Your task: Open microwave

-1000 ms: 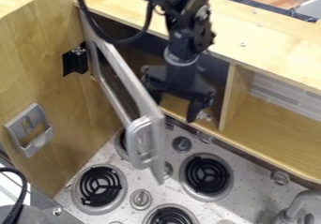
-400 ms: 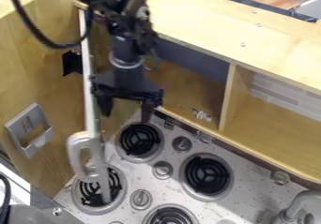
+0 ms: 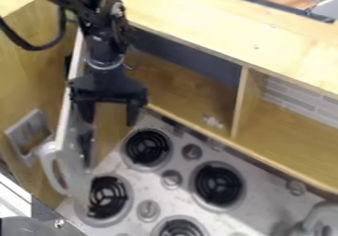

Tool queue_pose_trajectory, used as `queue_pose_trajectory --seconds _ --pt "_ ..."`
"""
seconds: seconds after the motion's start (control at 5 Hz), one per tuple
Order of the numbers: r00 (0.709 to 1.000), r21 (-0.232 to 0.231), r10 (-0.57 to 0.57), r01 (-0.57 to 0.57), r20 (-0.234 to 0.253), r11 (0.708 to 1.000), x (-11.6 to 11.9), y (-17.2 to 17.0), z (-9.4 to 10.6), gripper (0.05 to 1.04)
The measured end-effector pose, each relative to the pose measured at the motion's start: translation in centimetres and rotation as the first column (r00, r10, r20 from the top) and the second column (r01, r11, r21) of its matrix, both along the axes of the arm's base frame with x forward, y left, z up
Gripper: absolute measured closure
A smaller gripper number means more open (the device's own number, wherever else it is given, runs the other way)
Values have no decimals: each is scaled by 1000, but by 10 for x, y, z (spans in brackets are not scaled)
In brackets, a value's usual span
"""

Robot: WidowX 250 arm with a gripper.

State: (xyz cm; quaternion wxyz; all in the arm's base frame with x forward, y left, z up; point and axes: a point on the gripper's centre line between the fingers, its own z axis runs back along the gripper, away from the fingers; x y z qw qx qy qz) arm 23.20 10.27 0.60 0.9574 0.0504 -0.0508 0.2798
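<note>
Near burner: we see the front-left burner [image 3: 109,196] below, just beside the door's lower corner
Door handle: we find the pale handle [image 3: 50,167] at the door's near end, well apart from the cavity
Microwave door: we have the door [image 3: 64,123] swung wide, near the wooden side wall [image 3: 20,64]
Fingers: our gripper [image 3: 110,119] hangs at the door's inner side with its two fingers wide apart and nothing between them; we cannot tell whether one touches the panel
Microwave cavity: behind the gripper we look into the open cavity [image 3: 175,79], left of the divider [image 3: 242,101]
Step in hand: we judge this the end of the opening push
Next move: we would ease the arm off the door, without dragging it back towards the cavity
</note>
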Motion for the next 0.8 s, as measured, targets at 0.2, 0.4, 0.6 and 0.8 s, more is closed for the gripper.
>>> queue_pose_trajectory --seconds 0.2,0.4,0.6,0.8 --pt "999 5 43 -43 14 999 -2 17 2 83" --pt "998 12 57 -57 24 998 -2 27 4 84" --pt "997 13 66 -66 26 998 -2 30 5 84" --pt "998 14 64 -65 21 998 -3 30 5 84"
